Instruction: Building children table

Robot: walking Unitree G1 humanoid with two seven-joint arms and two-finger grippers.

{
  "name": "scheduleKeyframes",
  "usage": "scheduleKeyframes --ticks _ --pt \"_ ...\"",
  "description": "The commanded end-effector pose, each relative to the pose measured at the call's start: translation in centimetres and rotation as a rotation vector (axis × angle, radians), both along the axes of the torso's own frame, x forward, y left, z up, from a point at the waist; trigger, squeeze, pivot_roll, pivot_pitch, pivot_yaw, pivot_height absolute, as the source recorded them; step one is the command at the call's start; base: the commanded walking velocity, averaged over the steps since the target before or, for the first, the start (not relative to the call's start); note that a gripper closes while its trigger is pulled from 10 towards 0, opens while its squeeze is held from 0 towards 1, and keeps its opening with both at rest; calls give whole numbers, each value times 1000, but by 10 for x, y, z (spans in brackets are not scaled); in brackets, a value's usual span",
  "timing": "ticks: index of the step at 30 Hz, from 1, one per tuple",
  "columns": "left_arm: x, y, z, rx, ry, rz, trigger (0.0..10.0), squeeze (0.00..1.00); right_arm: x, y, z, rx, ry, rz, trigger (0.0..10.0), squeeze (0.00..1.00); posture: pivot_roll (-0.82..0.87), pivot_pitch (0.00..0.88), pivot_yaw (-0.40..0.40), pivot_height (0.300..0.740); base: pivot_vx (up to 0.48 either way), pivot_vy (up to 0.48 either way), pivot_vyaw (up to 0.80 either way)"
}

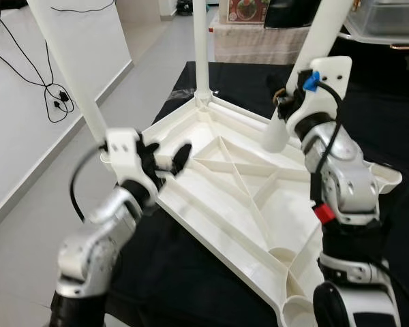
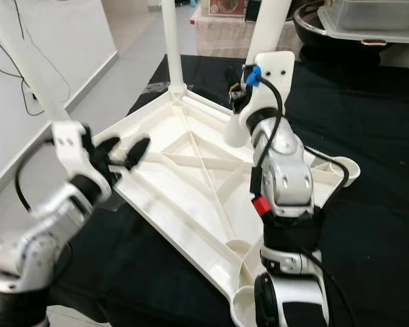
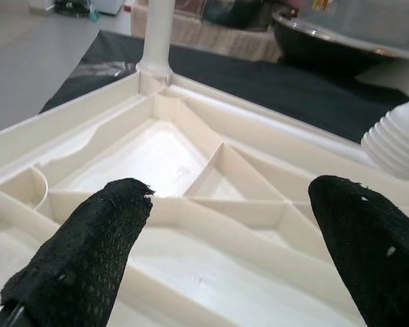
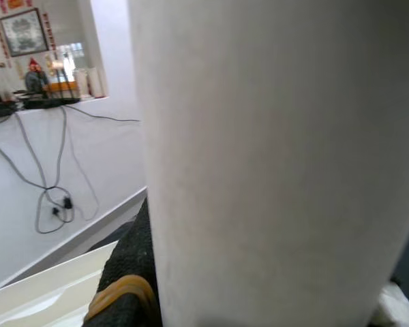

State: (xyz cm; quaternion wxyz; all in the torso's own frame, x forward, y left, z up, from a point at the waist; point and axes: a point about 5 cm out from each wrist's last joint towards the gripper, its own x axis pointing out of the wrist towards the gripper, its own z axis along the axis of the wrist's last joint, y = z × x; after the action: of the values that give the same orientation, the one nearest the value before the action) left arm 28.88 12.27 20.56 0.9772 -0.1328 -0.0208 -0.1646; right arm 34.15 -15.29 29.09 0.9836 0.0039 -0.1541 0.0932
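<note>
White plastic all over: the tabletop [image 1: 238,197] lay upside down on a black mat [image 1: 170,272], ribs up, two legs already standing in corners. From the head, the left gripper [image 1: 165,162] hung at the near-left edge, fingers spread wide and empty. The right gripper [image 1: 286,102] was up against a third leg [image 1: 307,61] whose threaded end sat just over the far-right side.

Left wrist view: fingers [image 3: 88,259] wide apart above the ribs.

Right wrist view: leg [image 4: 273,163] right up close, one finger [image 4: 126,272] against it, looked clamped.

Guessing it's light, stiff and slick, so grab the leg low near the thread.
</note>
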Motion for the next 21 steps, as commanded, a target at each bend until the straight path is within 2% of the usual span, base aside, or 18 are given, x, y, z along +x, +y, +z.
scheduleKeyframes --ticks 1,4,21 --pt "-1 -1 -1 5 3 14 10000 0 -4 5 2 5 -20 34 10000 0 -65 115 51 740 0 0 0" --pt "-2 -5 -2 -1 7 23 10000 0 -4 6 -2 -3 -10 30 10000 0 -63 115 53 740 0 0 0" --pt "-3 -7 0 27 -15 45 10000 0 -11 20 -13 -18 1 115 10000 0 -61 114 46 740 -295 0 0"
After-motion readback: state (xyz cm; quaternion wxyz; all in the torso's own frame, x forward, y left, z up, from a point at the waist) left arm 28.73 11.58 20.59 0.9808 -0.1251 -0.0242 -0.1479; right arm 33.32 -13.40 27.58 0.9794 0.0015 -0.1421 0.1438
